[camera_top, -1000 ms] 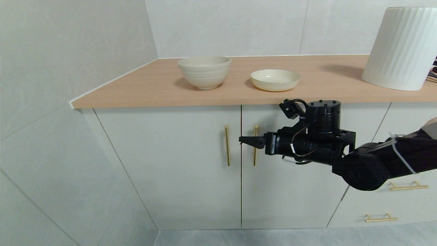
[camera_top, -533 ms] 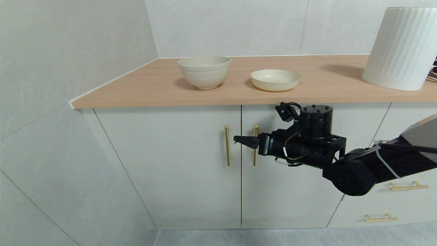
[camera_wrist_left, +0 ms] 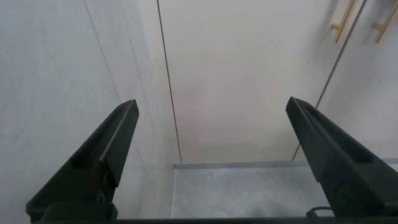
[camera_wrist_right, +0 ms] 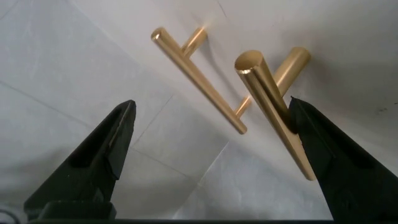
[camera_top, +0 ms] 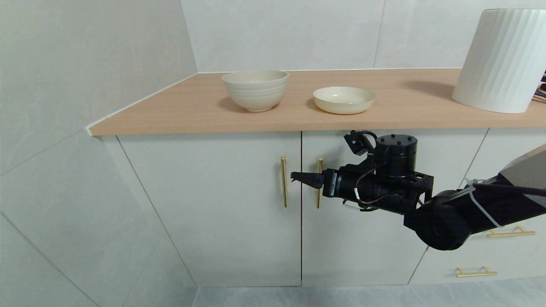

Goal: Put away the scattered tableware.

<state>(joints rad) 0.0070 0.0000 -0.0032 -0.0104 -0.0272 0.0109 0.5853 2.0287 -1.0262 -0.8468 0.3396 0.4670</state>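
Countertop (camera_top: 192,113): the front edge runs straight above the cabinet doors, and the left end meets the tiled side wall at an angle. The deep bowl (camera_top: 255,89) stands toward the left rear. The shallow dish (camera_top: 344,99) stands to its right, apart from it and closer to the front edge. Bare wood separates the two, and a wider bare stretch lies between the dish and the ribbed white container (camera_top: 503,59) at the far right.

Below, the left door (camera_top: 204,204) and right door (camera_top: 362,247) are closed and meet at a vertical seam. The left door handle (camera_top: 283,182) and right door handle (camera_top: 319,182), both brass bars, stand upright on either side of the seam. Two drawer pulls (camera_top: 510,232) lie further right.

The right arm extends horizontally from the right, level with the handles and in front of the right door. The right gripper (camera_top: 295,177) points left, its tips in front of the seam. The right wrist view shows its jaws spread wide, gripping nothing, with one handle just beside a finger (camera_wrist_right: 323,162). Contact cannot be determined.

The left gripper (camera_wrist_left: 211,155) has its jaws fully apart and empty, and faces a door's lower part and the floor.
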